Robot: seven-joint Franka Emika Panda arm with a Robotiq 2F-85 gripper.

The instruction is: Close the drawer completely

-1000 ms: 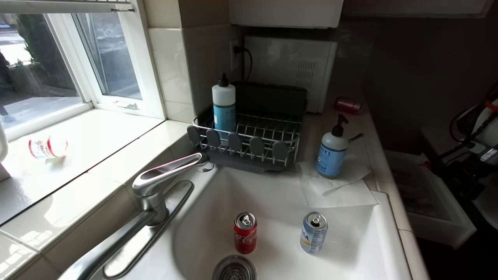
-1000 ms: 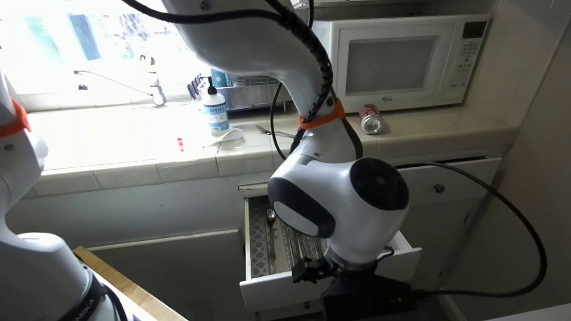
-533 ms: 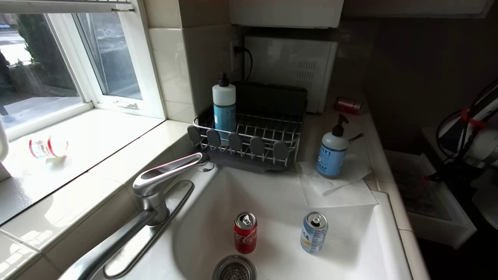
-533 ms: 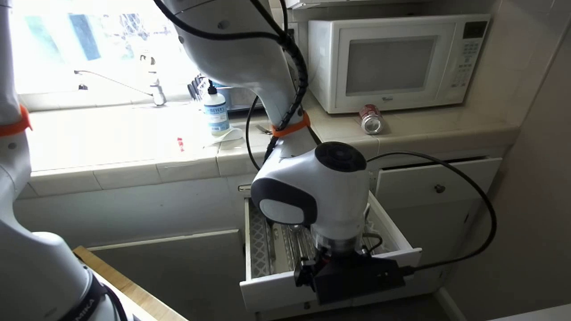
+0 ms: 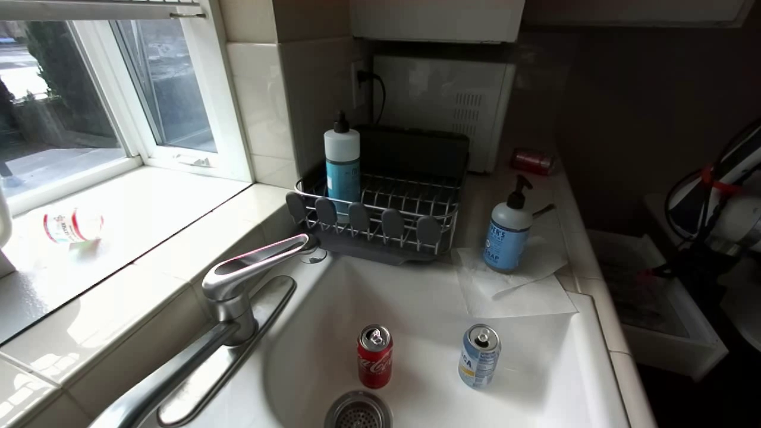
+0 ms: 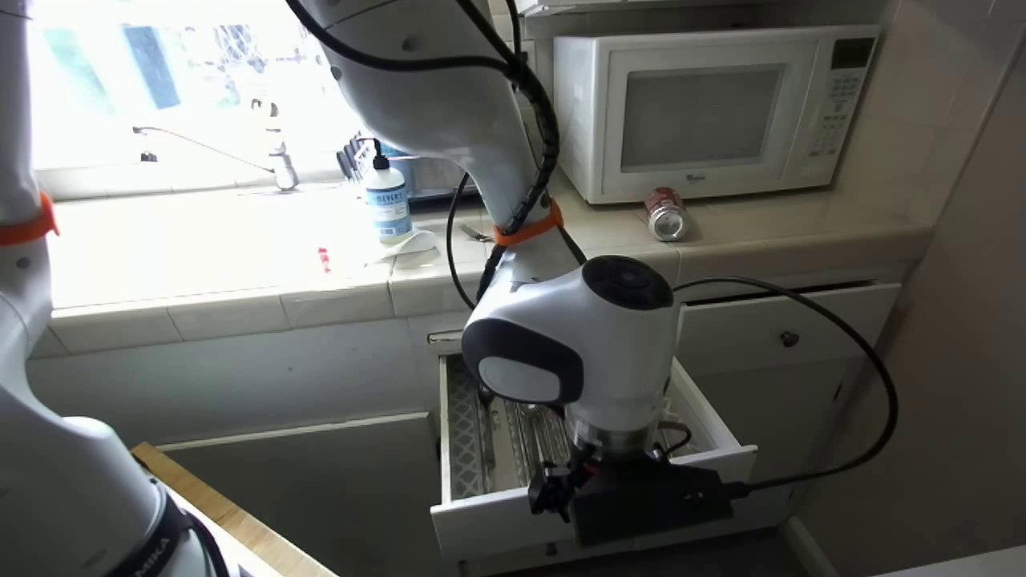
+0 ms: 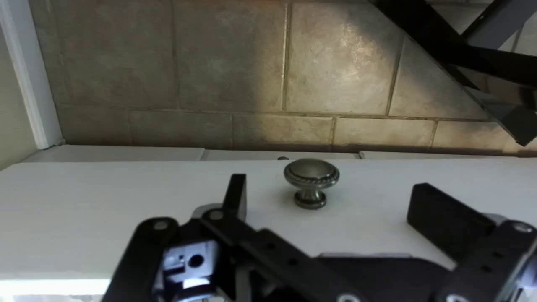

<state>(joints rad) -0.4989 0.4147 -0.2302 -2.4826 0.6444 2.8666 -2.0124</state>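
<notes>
Wrist view: my tool (image 7: 328, 200) spread wide, gripping nothing, drawer knob (image 7: 311, 181) seen in its gap. Both exterior views: drawer (image 6: 485, 525) juts well out below table (image 6: 789, 220). Not closed; whole push left, I judge.

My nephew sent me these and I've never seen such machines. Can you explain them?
The machine is a robot arm; its end effector, the grasping part, works like a hand. Two pictures come from cameras outside the robot, the close-up from a camera on its wrist. It shows the front of a drawer and its knob, the jaws apart and nothing held. The drawer stands open below the counter, which holds a soap bottle and a can on its side. A red can and a blue can stand in the sink.
</notes>
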